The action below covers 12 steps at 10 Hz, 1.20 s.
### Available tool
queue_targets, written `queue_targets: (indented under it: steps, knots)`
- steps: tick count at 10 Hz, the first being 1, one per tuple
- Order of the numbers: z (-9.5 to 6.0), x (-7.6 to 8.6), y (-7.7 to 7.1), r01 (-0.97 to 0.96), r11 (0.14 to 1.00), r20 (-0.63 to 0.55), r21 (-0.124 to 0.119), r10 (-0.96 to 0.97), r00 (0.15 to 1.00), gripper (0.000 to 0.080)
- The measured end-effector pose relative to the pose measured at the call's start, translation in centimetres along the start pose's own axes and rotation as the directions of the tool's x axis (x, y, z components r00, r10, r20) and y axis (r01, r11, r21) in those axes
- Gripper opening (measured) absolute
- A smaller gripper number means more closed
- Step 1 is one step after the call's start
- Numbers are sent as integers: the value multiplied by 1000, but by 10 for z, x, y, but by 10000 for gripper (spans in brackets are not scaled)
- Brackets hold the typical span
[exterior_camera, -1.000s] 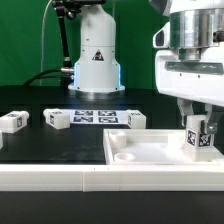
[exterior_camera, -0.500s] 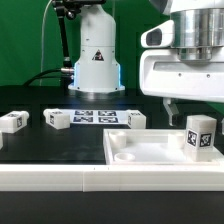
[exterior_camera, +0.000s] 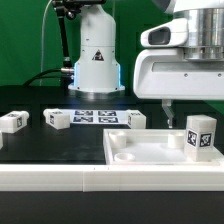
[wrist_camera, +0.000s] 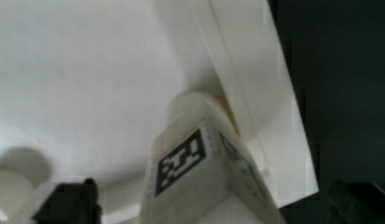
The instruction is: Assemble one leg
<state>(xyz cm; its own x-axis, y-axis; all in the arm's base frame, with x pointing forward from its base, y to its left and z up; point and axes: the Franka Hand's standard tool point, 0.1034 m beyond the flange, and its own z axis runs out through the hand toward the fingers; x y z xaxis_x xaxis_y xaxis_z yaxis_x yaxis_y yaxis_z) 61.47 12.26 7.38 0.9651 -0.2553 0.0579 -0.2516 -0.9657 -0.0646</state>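
One leg (exterior_camera: pixel 201 135), a small white block with a marker tag, stands upright in the corner of the large white recessed panel (exterior_camera: pixel 140 152) at the exterior view's right. My gripper (exterior_camera: pixel 192 106) hangs open just above it, holding nothing; one finger (exterior_camera: pixel 167 108) shows beside the leg. In the wrist view the leg (wrist_camera: pixel 198 160) stands between my dark fingertips (wrist_camera: pixel 68 202) on the panel (wrist_camera: pixel 100 80), apart from both, with my gripper (wrist_camera: pixel 215 212) around it.
Three more legs lie on the black table: one (exterior_camera: pixel 12 121) at the far left, one (exterior_camera: pixel 56 120) and one (exterior_camera: pixel 136 119) at either end of the marker board (exterior_camera: pixel 95 116). The arm's base (exterior_camera: pixel 95 60) stands behind. A white rail (exterior_camera: pixel 60 178) runs along the front.
My gripper has let go of the leg and opened wider. The leg stays upright on the panel.
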Motion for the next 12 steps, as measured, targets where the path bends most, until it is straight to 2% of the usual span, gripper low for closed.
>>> queue_targets:
  steps: [2, 4, 7, 9, 10, 11, 12]
  knots:
    - [0, 1, 2, 91, 996, 1, -2, -91, 996, 649]
    - [-1, 2, 3, 236, 972, 1, -21, -236, 972, 649]
    - [-1, 3, 2, 268, 963, -12, -26, -268, 963, 649]
    - [-1, 3, 2, 262, 965, -12, -25, -263, 965, 402]
    - [-1, 3, 2, 248, 968, -12, -25, -248, 969, 402]
    - [-1, 3, 3, 248, 969, -12, -25, -248, 969, 291]
    - [-1, 3, 3, 247, 969, -12, -25, -247, 969, 291]
